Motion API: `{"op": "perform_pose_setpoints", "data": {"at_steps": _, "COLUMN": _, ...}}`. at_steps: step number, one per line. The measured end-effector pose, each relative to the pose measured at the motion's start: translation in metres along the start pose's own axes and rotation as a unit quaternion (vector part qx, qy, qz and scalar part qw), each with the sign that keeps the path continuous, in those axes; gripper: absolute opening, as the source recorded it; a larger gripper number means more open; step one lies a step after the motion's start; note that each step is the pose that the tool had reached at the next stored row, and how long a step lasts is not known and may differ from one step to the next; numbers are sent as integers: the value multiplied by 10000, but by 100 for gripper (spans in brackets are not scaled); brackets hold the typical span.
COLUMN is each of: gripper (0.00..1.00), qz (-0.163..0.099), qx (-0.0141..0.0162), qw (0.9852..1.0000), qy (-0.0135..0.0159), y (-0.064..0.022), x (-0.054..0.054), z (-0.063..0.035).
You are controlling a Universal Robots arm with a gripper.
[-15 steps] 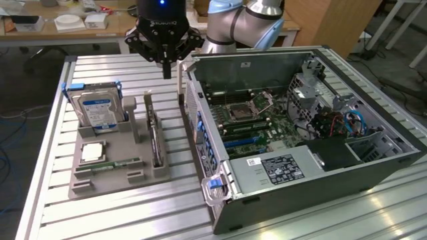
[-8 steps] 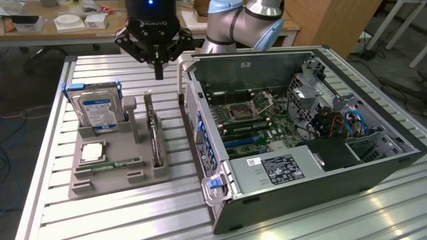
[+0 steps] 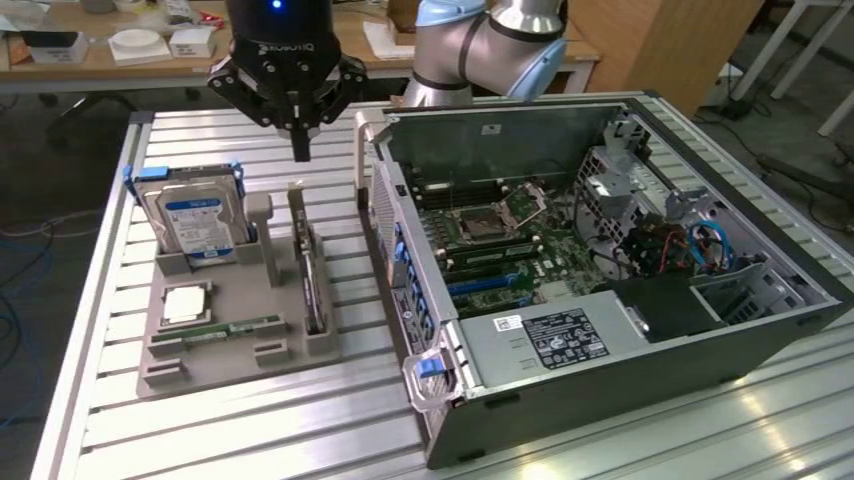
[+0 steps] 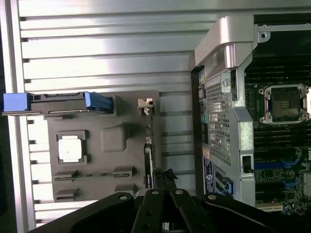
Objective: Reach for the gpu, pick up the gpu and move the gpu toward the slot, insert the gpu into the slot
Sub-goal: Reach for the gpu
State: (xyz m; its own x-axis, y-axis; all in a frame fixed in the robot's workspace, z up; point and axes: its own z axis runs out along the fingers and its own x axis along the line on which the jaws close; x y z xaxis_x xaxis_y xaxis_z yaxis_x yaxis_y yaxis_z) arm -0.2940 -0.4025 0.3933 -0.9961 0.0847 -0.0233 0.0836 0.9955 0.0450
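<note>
The gpu stands on its edge in a grey holder tray, a thin dark card with a green board. In the wrist view the gpu shows edge-on as a narrow strip. My black gripper hangs shut above the far end of the card, apart from it and holding nothing. Its fingers meet in the wrist view, the gripper close to the card's line. The slot is one of the blue and dark strips on the green motherboard inside the open computer case; the slot strips also appear in the wrist view.
The holder tray also carries a blue-labelled hard drive, a silver processor and a memory stick. The case's metal wall rises between tray and motherboard. The processor socket lies beyond the slots. A ribbed aluminium table is underneath.
</note>
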Motion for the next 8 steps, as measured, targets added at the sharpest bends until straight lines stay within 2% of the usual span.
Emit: {"op": "perform_pose_setpoints", "data": {"at_steps": 8, "gripper": 10, "qz": 8, "qx": 0, "qw": 10000, "qy": 0, "y": -19, "x": 143, "z": -4}}
